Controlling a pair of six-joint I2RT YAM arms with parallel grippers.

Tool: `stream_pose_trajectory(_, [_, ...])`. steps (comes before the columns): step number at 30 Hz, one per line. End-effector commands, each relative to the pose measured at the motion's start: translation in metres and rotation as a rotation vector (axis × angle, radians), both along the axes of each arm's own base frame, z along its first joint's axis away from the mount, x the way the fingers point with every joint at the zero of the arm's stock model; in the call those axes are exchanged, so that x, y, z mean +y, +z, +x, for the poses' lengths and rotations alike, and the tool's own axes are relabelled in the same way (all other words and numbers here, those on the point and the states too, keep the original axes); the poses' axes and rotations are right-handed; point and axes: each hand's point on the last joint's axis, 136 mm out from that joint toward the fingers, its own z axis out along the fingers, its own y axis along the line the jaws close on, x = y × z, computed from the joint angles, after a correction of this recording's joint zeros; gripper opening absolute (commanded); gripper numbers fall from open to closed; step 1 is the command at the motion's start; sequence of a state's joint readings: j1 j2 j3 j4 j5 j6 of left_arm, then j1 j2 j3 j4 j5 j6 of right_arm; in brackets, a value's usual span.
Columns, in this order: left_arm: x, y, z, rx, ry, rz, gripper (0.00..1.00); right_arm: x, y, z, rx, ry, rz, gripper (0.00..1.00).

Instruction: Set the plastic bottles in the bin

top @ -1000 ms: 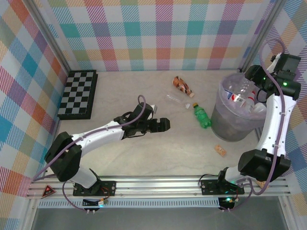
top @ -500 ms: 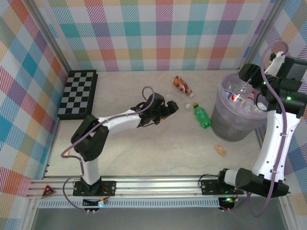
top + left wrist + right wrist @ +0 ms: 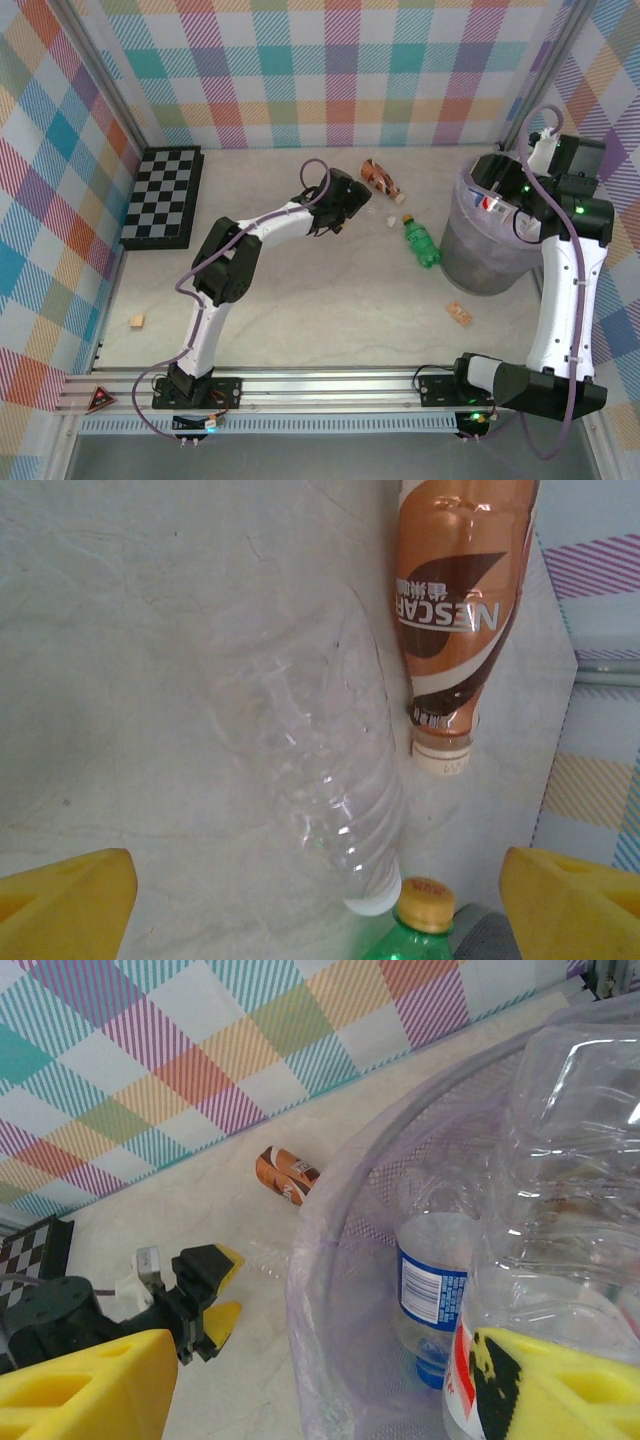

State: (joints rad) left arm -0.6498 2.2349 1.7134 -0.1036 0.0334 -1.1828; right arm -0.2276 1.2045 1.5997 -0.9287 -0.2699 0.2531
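Found left gripper spread wide above the table, with yellow fingers set either side of a clear bottle lying flat. Noted brown Nescafe bottle lying just beside that clear bottle, white cap pointing the same way. Recorded green bottle close by, its yellow cap near the clear bottle's white cap. Found right gripper poised over the bin at the table's right side, likewise wide, gripping nothing. Observed inside the bin a large crumpled bottle with red label and a blue-labelled bottle lower down. Logged chessboard well apart at far left.
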Motion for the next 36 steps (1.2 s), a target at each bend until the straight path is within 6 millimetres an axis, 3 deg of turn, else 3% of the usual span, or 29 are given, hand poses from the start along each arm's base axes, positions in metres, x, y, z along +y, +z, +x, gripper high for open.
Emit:
stream_pose_trajectory(1, [-0.002, -0.006, 0.01, 0.033, 0.03, -0.039, 0.92, 0.002, 0.008, -0.005, -0.035, 0.004, -0.017, 0.77])
stream_pose_trajectory(10, [-0.01, -0.033, 0.023, 0.099, 0.066, -0.083, 0.89, 0.003, 0.006, -0.009, -0.032, 0.004, -0.015, 0.77])
stream_pose_trajectory(25, [0.0, -0.078, 0.031, 0.139, 0.166, -0.083, 0.73, 0.012, -0.012, -0.018, -0.007, 0.033, 0.019, 0.78])
stream_pose_trajectory(36, [0.005, -0.087, 0.034, 0.12, 0.168, -0.106, 0.54, 0.023, -0.021, -0.024, 0.018, 0.08, 0.058, 0.78])
